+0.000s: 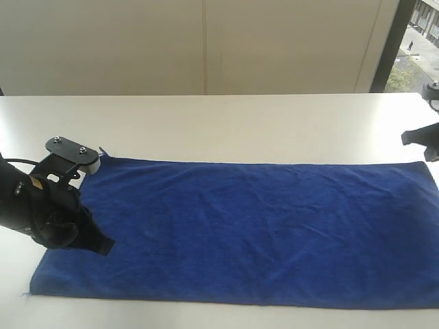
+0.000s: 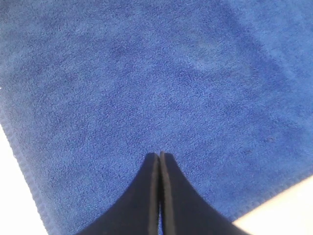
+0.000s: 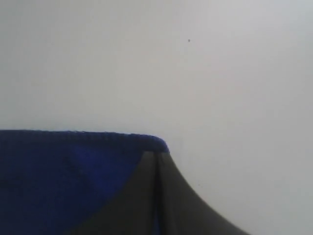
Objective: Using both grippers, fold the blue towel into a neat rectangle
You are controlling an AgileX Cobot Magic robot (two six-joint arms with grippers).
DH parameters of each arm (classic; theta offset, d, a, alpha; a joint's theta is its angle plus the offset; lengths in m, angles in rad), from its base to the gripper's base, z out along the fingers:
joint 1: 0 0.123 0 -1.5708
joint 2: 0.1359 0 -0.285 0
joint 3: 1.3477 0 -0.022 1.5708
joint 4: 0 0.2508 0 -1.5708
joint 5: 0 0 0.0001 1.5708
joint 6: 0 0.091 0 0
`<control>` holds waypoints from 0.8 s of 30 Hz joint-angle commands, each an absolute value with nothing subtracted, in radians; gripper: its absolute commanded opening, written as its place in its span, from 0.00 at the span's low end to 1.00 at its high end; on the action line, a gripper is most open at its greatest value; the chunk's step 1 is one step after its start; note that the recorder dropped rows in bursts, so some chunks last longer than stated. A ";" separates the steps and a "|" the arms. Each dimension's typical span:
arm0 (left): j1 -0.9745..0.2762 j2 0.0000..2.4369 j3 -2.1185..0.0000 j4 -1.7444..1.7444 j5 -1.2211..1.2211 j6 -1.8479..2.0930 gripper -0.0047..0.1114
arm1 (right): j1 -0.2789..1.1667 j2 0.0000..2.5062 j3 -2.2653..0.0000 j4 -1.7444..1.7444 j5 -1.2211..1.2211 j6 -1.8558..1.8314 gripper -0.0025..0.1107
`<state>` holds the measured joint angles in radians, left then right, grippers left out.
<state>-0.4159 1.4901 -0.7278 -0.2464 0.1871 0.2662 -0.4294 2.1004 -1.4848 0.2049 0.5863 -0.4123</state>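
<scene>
The blue towel (image 1: pixel 247 226) lies spread flat on the white table (image 1: pixel 226 123), long side running left to right. My left gripper (image 1: pixel 105 247) is over the towel's left end, between its two left corners. In the left wrist view its jaws (image 2: pixel 160 154) are shut, tips over flat cloth (image 2: pixel 146 73) with nothing pinched. My right gripper (image 1: pixel 405 137) is at the far right, just beyond the towel's far right corner. In the right wrist view its tips (image 3: pixel 156 153) are shut at the towel's corner (image 3: pixel 58 176). I cannot tell whether any cloth is pinched.
Bare white tabletop (image 3: pixel 195 73) stretches behind the towel to the table's back edge, with a pale wall behind it. A window (image 1: pixel 411 41) shows at the top right. The towel's right end runs out of the exterior view.
</scene>
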 commanded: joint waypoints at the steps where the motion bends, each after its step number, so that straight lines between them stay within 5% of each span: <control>1: -0.421 1.479 -0.718 -0.276 0.205 0.266 0.04 | -0.430 2.025 -1.492 0.201 0.724 -0.417 0.11; 9: -0.421 1.479 -0.718 -0.278 0.205 0.266 0.04 | -0.430 2.010 -1.385 0.081 0.939 -0.295 0.38; 24: -0.421 1.479 -0.718 -0.278 0.203 0.292 0.04 | -0.430 1.947 -1.196 -0.026 0.672 -0.281 0.40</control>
